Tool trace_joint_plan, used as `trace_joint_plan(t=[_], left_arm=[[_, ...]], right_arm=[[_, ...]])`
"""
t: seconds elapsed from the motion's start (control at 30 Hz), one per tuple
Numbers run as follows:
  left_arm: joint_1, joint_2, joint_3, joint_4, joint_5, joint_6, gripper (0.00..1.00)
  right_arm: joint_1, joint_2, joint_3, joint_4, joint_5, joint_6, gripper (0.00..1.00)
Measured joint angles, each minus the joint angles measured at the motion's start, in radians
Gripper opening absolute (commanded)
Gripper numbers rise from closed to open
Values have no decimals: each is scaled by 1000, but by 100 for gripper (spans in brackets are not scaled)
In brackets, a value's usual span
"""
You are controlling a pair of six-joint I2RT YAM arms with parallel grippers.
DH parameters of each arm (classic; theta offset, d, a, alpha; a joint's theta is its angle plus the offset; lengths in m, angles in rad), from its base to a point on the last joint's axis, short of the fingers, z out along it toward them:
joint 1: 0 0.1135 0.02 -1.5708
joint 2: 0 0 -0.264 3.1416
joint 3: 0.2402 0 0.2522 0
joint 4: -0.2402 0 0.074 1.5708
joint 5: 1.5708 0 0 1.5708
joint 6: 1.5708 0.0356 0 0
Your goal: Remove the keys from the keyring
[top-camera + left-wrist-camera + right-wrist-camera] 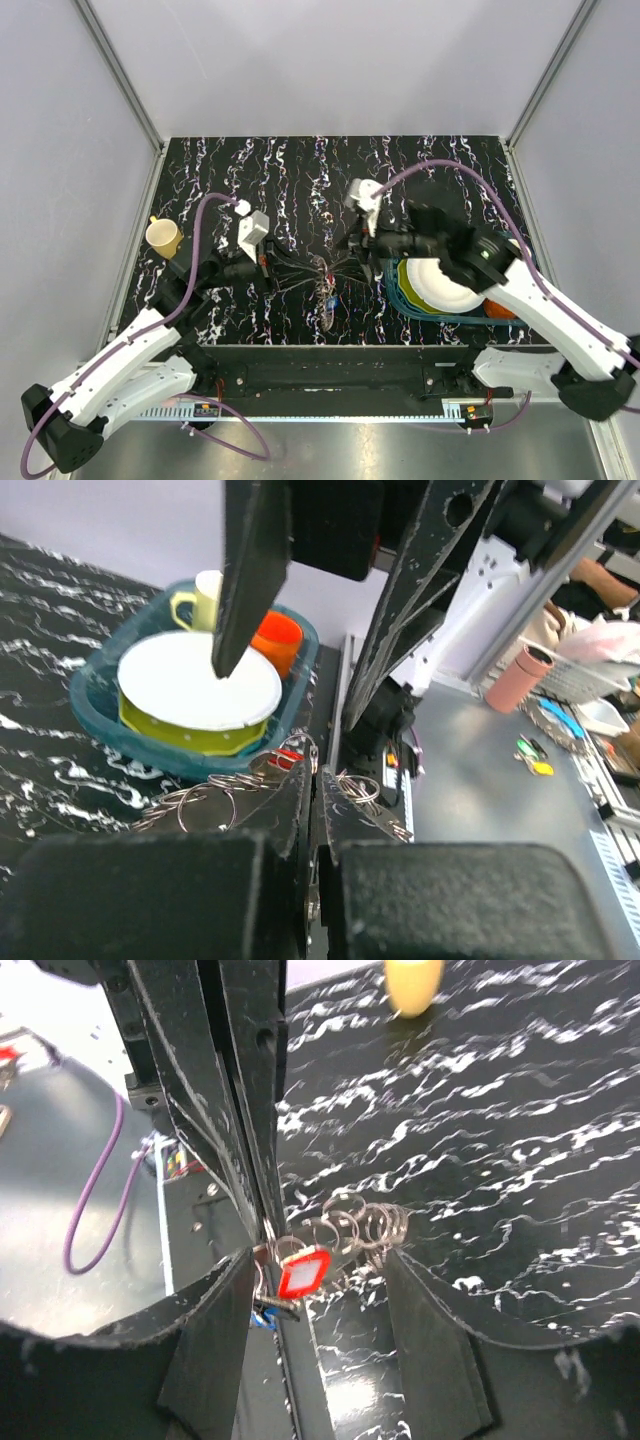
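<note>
One red key (303,1272) plus blue key (262,1318) hanging on keyring (325,272), front of table, left gripper (312,780) at its 9 o'clock clamped on it, right gripper (320,1350) at 3 o'clock spread wide, basket (100,710) further at 3, mug (163,236) at 10

We see only a sliver of the blue key (264,1320) beside a finger (215,1360) of the right end effector (318,1260). The yellow cup (413,982) is blurred and cropped. Overhead, the keyring (326,275) is small but visible.
</note>
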Motion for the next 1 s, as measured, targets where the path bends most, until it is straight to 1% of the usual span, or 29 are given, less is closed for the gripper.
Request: trace_joint_plan(t=[0.17, 0.23, 0.4, 0.57, 0.67, 0.8, 1.0], left_arm=[[1, -32, -53, 177, -55, -56, 0], [1, -53, -98, 300, -90, -89, 0], [2, -103, -191, 532, -185, -145, 0], [2, -105, -203, 696, -241, -190, 0], [2, -98, -225, 814, -270, -227, 0], [2, -78, -251, 931, -296, -276, 0], [2, -39, -264, 1014, -309, -325, 0]], right_arm=[[0, -229, -250, 316, 118, 82, 64], [0, -288, -339, 452, 148, 96, 65], [0, -336, -486, 674, 183, 109, 65], [0, -293, -502, 749, 176, 108, 65], [0, -267, -502, 787, 143, 100, 65], [0, -240, -502, 838, 89, 92, 68], [0, -215, -492, 906, 33, 76, 70]])
